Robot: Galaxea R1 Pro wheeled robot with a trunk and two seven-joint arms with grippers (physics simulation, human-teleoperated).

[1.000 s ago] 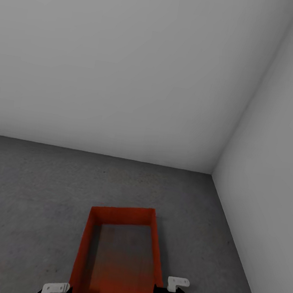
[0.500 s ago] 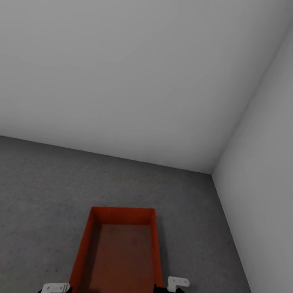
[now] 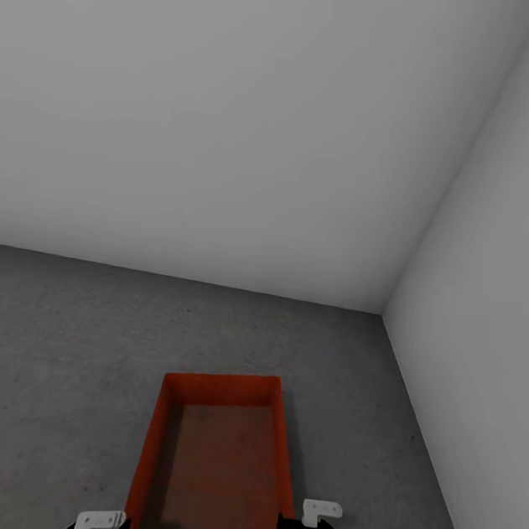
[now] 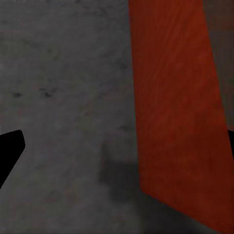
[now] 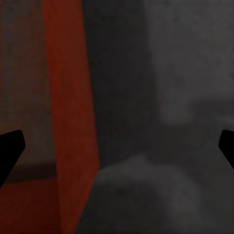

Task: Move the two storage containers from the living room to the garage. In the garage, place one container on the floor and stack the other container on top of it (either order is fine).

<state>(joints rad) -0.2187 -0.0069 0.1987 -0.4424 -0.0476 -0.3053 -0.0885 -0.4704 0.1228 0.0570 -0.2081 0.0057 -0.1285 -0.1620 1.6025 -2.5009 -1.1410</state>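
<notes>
Nearest the robot, at the lower edge of the head view, the left gripper (image 3: pixel 100 521) and the right gripper (image 3: pixel 321 510) are seen on either side of a red-orange storage container (image 3: pixel 217 469). In the left wrist view the left gripper (image 4: pixel 117 146) is spread wide, one long wall of the container (image 4: pixel 175 112) standing between its dark fingertips (image 4: pixel 9 146) without being pinched; in the right wrist view the right gripper (image 5: pixel 117 146) is likewise spread, with the opposite wall (image 5: pixel 70 122) inside its span. Neither gripper appears to be clamping anything. The open-top bin appears to rest on the concrete floor (image 3: pixel 54 369) of the garage, though contact under its base cannot be confirmed from this angle; it is judged to be set down as the lower bin, its mouth left upward so the second container can be stacked onto it. Bare floor lies to the container's left and beyond its far end, giving room for the arms to be drawn outward. To the container's right the side wall (image 3: pixel 498 291) is nearer, and past the container the back wall (image 3: pixel 234 124) meets it in a corner.
</notes>
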